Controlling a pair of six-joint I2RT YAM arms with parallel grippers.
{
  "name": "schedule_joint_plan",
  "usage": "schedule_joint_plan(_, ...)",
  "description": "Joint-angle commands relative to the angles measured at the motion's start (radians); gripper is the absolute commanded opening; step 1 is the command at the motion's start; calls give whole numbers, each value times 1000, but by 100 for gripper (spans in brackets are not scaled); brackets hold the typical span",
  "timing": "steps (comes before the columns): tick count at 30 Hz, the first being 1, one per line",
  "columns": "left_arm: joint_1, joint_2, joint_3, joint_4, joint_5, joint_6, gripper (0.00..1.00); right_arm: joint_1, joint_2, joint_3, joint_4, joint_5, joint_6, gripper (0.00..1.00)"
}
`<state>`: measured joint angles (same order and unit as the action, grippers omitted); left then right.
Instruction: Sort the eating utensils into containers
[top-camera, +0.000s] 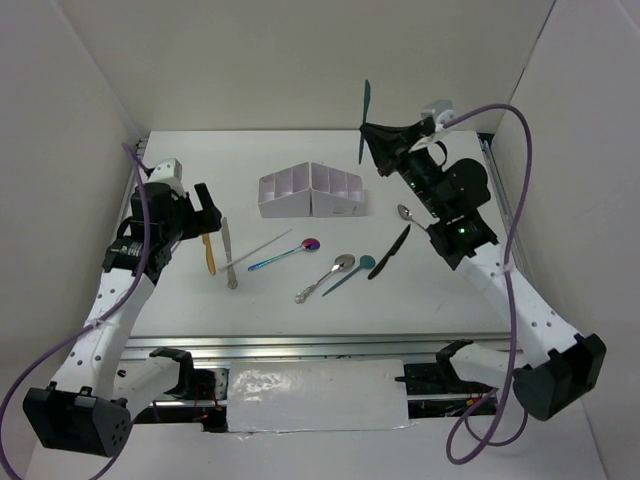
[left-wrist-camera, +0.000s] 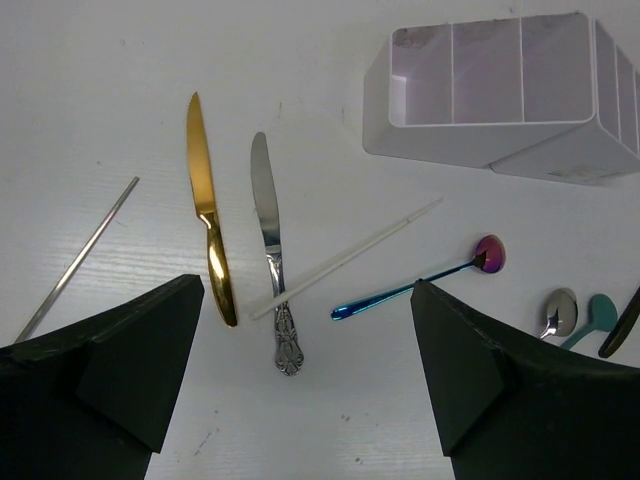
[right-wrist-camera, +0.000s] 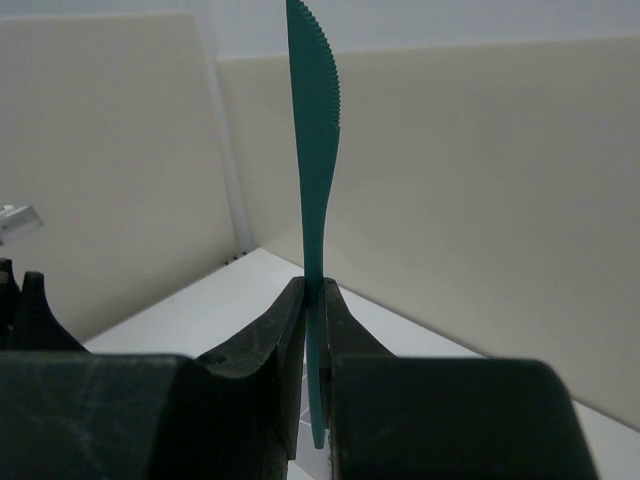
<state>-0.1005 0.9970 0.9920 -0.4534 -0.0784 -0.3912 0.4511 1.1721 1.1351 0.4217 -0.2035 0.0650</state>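
Transfer step: right gripper (top-camera: 383, 143), clamped on an upright teal serrated plastic knife (top-camera: 365, 122), hangs near the white divided organizer box (top-camera: 310, 205); next, lowering it into a compartment. Left gripper (top-camera: 207, 207) gapes empty.

Organizer box (top-camera: 285, 208): set at rear centre of the worktop (top-camera: 440, 290).
Cutlery row (top-camera: 343, 263): laid before the box.
Serrated knife (top-camera: 365, 112): held in the right tool (top-camera: 372, 135), right of the box.
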Motion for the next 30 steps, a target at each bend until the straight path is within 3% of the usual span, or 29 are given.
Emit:
schedule_joint_plan(1,1,-40,-10,68,29,23,99,4,-92,-31,-102,18,12,0)
schedule_joint_plan(4,1,-52,2,45,23,40,99,3,-144,-70,-115,42,53,0)
schedule_joint_plan(8,1,-86,-47,80,0,38,99,4,-149,-207,12,56,74,0)
schedule_joint_plan(14,2,-133,-78,114,-30,9,99,1,42,-305,441,32,48,0)
schedule_joint_plan(21,4,-57,-3,39,-1,29,99,6,374,-141,560,-11,125,0)
schedule_joint_plan(25,4,-47,-1,41,-17,23,99,12,506,-98,702,50,148,0)
schedule_joint_plan(30,7,-64,-18,76,-20,26,99,11,621,-46,733,105,180,0)
